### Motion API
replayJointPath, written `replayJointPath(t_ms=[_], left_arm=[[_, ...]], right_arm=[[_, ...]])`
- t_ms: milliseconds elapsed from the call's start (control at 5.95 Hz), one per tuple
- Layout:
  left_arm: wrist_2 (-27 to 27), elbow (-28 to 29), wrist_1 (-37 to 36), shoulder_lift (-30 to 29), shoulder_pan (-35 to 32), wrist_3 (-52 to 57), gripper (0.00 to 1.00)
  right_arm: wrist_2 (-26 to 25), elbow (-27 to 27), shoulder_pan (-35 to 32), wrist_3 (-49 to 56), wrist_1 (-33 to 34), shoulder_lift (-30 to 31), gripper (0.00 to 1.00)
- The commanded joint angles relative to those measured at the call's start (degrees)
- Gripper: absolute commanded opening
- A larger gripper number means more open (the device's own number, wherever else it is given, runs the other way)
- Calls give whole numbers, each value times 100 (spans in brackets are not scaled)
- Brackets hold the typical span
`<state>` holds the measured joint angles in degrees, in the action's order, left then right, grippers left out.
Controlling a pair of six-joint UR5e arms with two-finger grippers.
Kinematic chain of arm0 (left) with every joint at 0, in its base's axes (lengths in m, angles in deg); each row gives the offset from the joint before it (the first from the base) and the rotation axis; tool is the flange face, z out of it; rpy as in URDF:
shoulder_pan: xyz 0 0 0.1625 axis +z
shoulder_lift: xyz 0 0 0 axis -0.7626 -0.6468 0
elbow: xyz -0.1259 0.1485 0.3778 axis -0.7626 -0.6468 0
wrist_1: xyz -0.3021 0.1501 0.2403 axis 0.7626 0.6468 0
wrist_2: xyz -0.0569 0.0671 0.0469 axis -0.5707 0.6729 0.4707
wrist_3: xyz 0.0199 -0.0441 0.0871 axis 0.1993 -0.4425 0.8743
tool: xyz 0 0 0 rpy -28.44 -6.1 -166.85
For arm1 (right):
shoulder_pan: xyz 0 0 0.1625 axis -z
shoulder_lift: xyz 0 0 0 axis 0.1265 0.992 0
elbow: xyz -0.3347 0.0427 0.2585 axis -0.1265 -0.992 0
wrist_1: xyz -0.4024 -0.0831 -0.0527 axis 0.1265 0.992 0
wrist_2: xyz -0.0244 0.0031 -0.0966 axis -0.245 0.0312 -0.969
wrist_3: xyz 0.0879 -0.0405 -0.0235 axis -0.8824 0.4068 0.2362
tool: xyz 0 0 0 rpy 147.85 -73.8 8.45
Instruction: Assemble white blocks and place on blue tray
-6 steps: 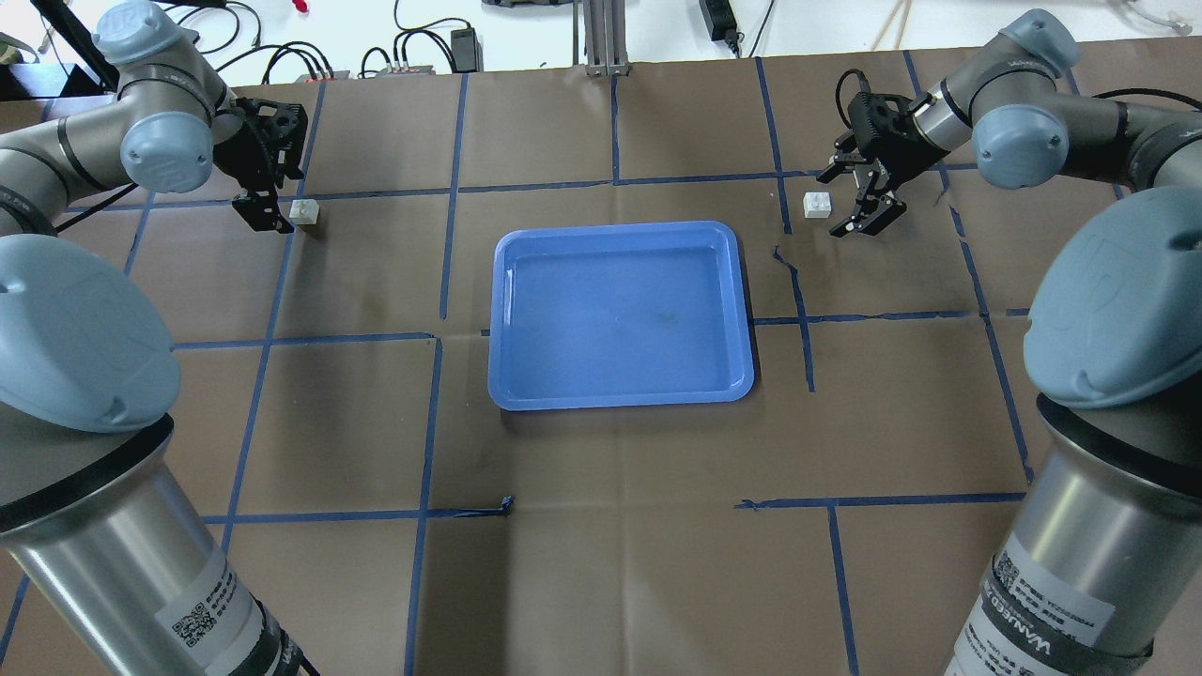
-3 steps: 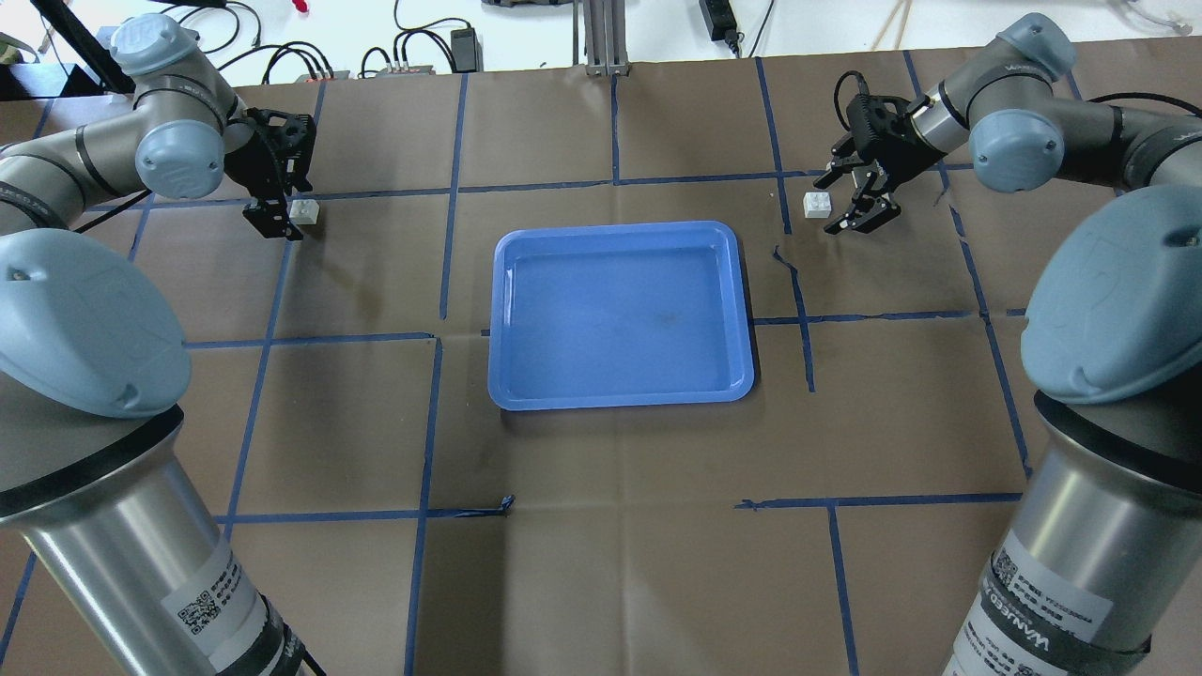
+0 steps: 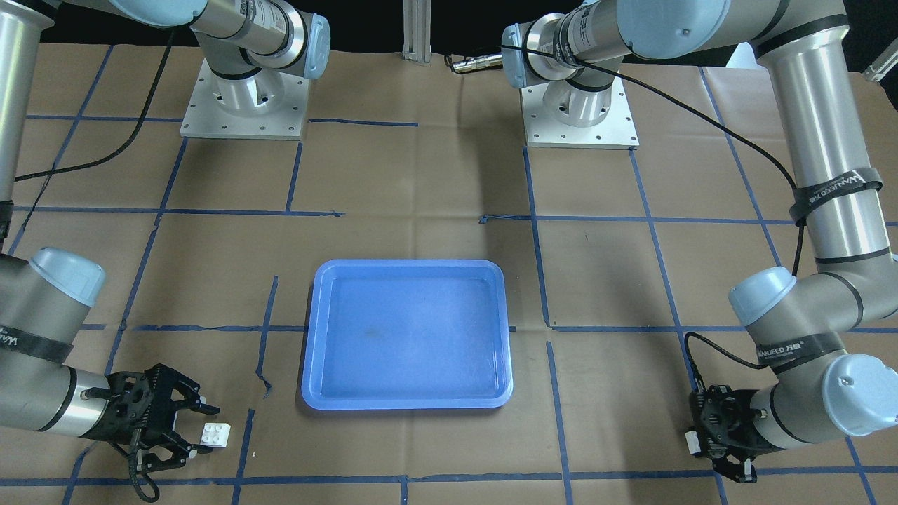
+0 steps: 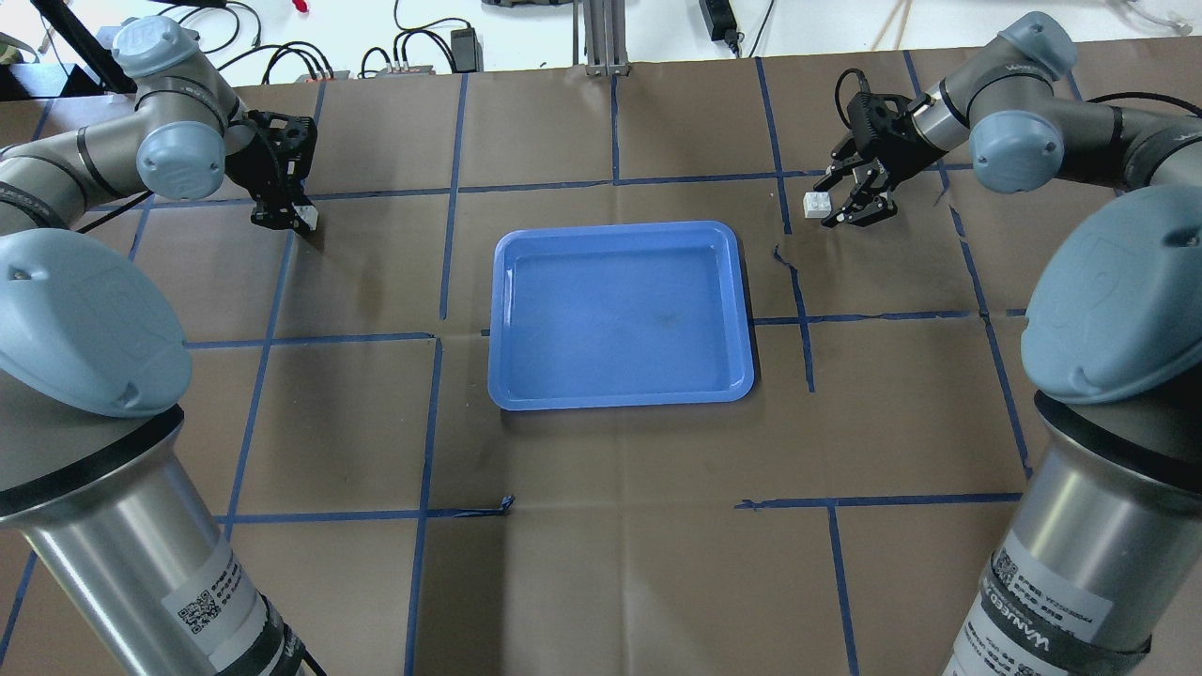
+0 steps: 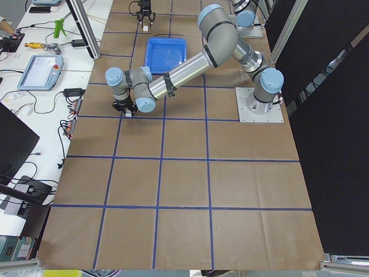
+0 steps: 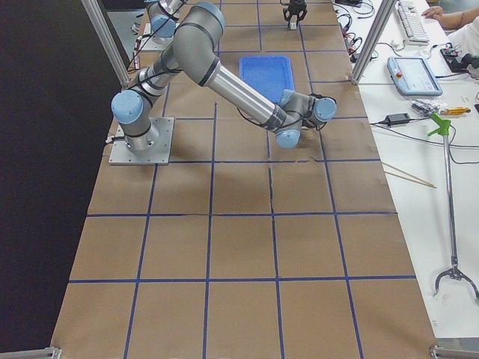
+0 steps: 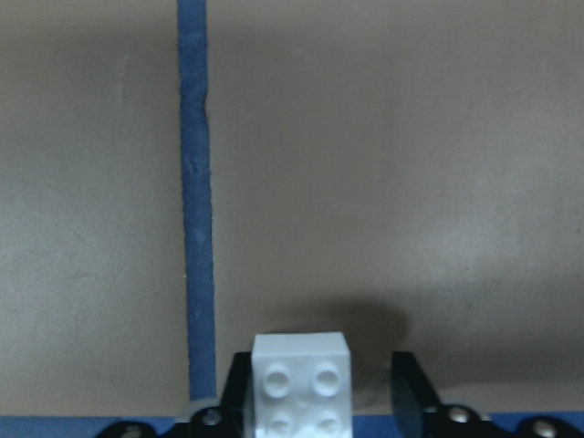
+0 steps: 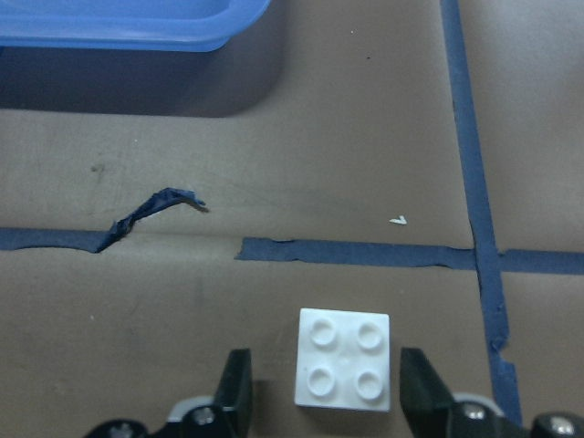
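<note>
Item one, left gripper [image 7: 324,392]: jaws parted, straddling the left white block [image 7: 301,388]. The block sits studs-up on the table beside a tape line [image 7: 193,228], close against one finger with a gap to the other. I judge a small sideways centring is due before closing, so the squeeze does not skid it. Item two, right gripper [image 8: 327,388]: jaws wide, with the right white block [image 8: 344,368] studs-up between them and clear of both fingers. Close slowly on its flat side walls, leaving the studs free for mating. Item three, blue tray [image 4: 620,310]: bare, mid-table, well apart from each block, the destination once they are joined.
</note>
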<state>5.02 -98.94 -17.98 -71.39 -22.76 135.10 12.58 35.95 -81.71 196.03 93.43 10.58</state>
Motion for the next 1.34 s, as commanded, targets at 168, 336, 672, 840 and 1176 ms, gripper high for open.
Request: replayJointPath(t_ms=[168,336,672,840,1176], left_arm=[[84,-71,498,613,-599,101,0],[41,-315,597,851,-1020,-257,0],[32,-1061,520,1369,-1986,-1204,0],[41,-1178,519,1468,-2487,-1653,0],[-3,-1196,510,1303,-3271,-2228,0]], right_arm=[[-2,-35,0,0,4,22,31],[-2,-87,0,-9,-13,74,30],[-46,-88,0,-62,-110,546,31],[-46,-18,0,-62,-250,880,31],[-46,131,-9,8,-1318,1504,31]])
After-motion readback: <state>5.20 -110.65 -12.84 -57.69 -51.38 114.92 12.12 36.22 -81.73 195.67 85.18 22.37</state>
